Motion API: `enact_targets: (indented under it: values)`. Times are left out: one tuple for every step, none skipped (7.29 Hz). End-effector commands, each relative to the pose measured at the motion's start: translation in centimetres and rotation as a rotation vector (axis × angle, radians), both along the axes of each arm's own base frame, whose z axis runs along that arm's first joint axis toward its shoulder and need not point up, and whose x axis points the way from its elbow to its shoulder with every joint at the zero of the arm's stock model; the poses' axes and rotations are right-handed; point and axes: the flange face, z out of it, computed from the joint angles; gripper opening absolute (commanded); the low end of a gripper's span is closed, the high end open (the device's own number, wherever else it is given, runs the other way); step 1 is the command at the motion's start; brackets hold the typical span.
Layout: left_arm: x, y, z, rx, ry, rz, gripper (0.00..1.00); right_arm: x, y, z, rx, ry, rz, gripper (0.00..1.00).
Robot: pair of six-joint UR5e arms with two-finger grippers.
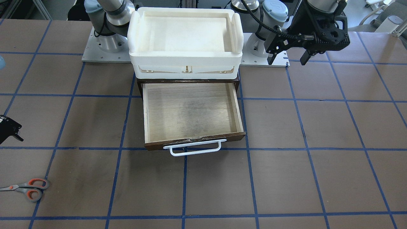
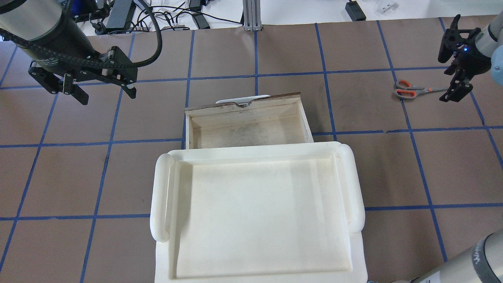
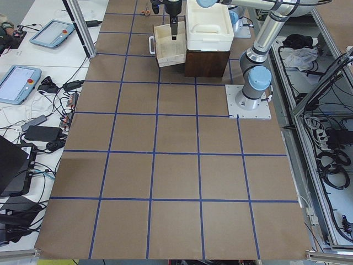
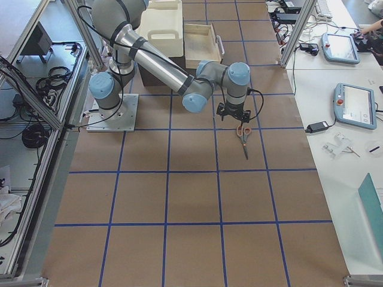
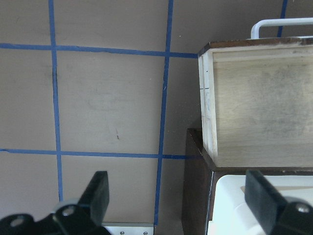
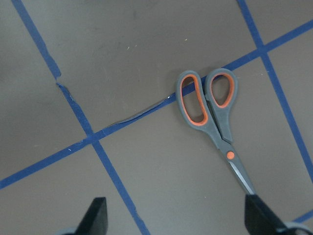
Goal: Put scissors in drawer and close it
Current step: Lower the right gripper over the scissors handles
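Brown paper covers the worktop (image 1: 318, 178), ruled into large squares by blue tape (image 1: 305, 149); one strip is torn and lifted near the scissors. White benches (image 4: 335, 78) with tablets (image 4: 358, 104) and loose cables (image 2: 173, 15) run along the side away from the robot, where an aluminium post (image 2: 249, 13) stands.

The scissors (image 6: 212, 110) lie flat and shut on the worktop, just below and ahead of the right hand (image 6: 178, 216). Their long axis runs slantwise across that hand's span. The orange-lined loops are the far end, ahead of the gap between the fingers. The blades point back toward one finger (image 6: 259, 215), and the tip seems to end right at it, though the finger hides the last bit. In the overhead view the loops face the drawer and the blades point away from it. The right hand hangs clear of the scissors, fingers spread wide, holding nothing.

The drawer (image 1: 190, 111) is well apart from the right hand, off on the loop side. It stands pulled out of a dark cabinet (image 5: 195, 196) that carries a white foam tray (image 1: 184, 62), and its white bar handle (image 1: 192, 149) faces away from the robot. The left hand (image 2: 107, 93) hovers above the worktop beside the drawer's side wall, fingers spread wide, gripping nothing; the drawer's corner and the cabinet lie off to one finger's side
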Motion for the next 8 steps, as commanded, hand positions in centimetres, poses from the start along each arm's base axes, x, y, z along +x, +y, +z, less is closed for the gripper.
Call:
enact_targets:
  values:
    - [0.1,0.0,0.0,0.001,0.000,0.001,1.00,-1.2,-1.7,-4.1,-0.031,0.044,0.264,1.00]
    - [0.1,0.0,0.0,0.000,0.000,0.001,1.00,-1.5,-2.2,-5.5,-0.037,0.050,0.274,1.00]
    - [0.1,0.0,0.0,0.000,0.000,0.001,1.00,-1.8,-2.5,-6.3,-0.038,0.052,0.277,1.00]
    - [0.1,0.0,0.0,0.000,0.000,0.001,1.00,-2.0,-3.2,-6.2,-0.058,0.040,0.299,0.99]
    - [0.1,0.0,0.0,0.001,0.000,0.001,1.00,-2.5,-4.2,-7.0,-0.066,0.028,0.325,0.98]
    - [0.1,0.0,0.0,0.000,0.000,0.001,1.00,-2.8,-5.1,-7.3,-0.076,0.024,0.327,0.96]
    - [0.1,0.0,0.0,0.000,0.000,0.001,1.00,-3.0,-5.4,-7.8,-0.074,0.020,0.328,0.96]
    - [0.0,0.0,0.0,0.000,0.000,0.000,1.00,-3.0,-5.5,-8.8,-0.063,0.010,0.328,0.96]
